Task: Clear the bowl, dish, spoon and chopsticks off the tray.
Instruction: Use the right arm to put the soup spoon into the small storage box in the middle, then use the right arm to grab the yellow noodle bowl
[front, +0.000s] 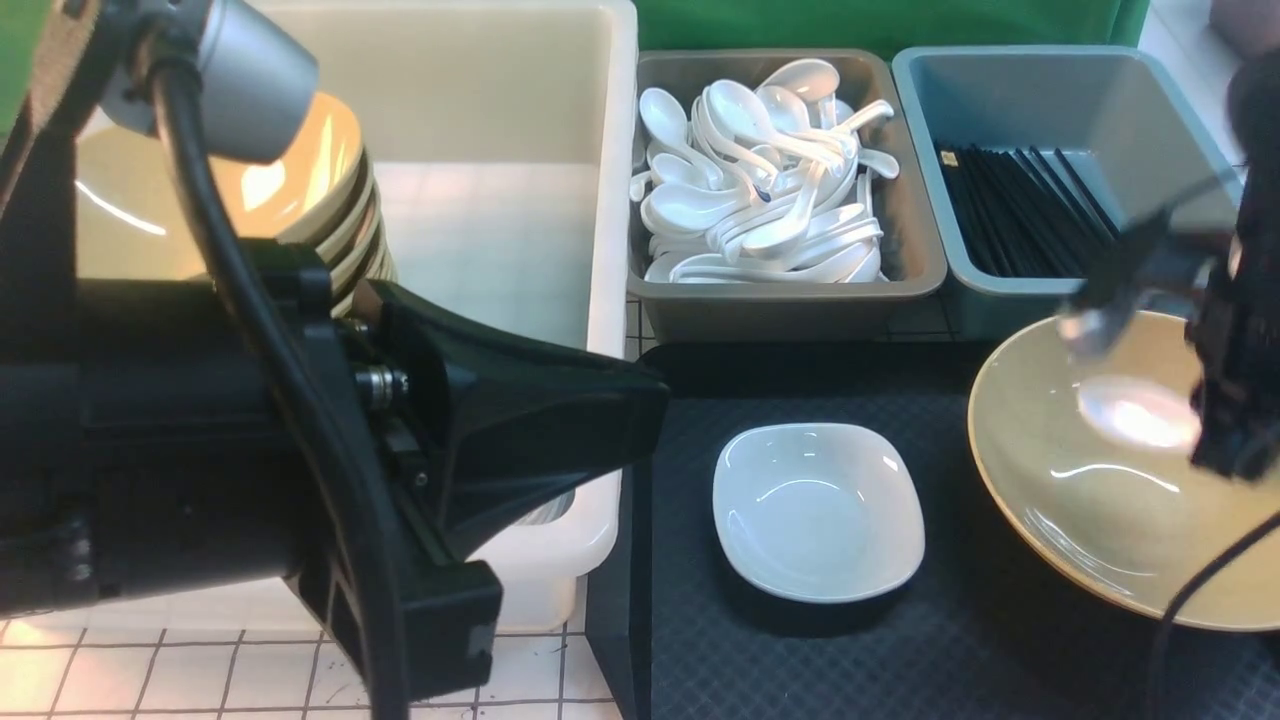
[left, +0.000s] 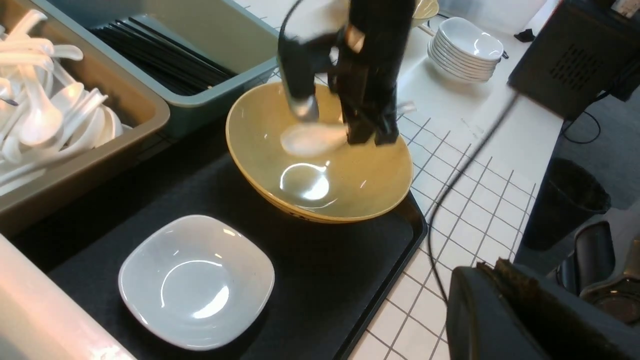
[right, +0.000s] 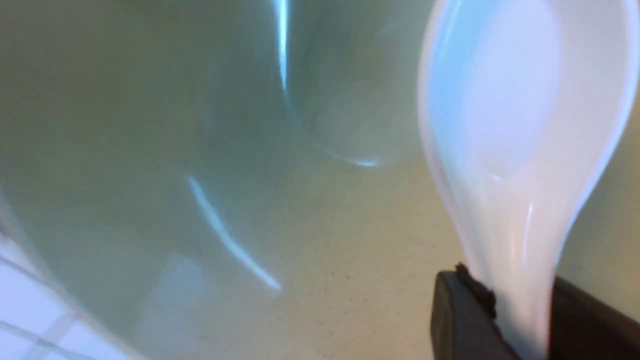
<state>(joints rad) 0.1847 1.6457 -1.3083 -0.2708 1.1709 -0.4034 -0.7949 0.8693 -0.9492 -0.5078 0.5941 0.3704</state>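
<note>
The black tray (front: 1000, 650) holds the white dish (front: 818, 510) at its middle and the tan bowl (front: 1090, 510) at its right. My right gripper (front: 1215, 440) is shut on the handle of the white spoon (front: 1140, 415), holding its scoop low over the bowl's inside. The right wrist view shows the spoon (right: 520, 125) between the fingers of the right gripper (right: 520, 300), over the bowl (right: 200, 150). My left gripper (front: 655, 400) hangs shut and empty by the tray's left edge, above the white tub's near corner. I see no chopsticks on the tray.
A white tub (front: 500, 100) at the back left holds stacked tan bowls (front: 300, 170). A grey bin of white spoons (front: 770, 180) and a blue bin of black chopsticks (front: 1020, 210) stand behind the tray. A stack of white dishes (left: 467, 47) sits on the tiled table beyond the bowl.
</note>
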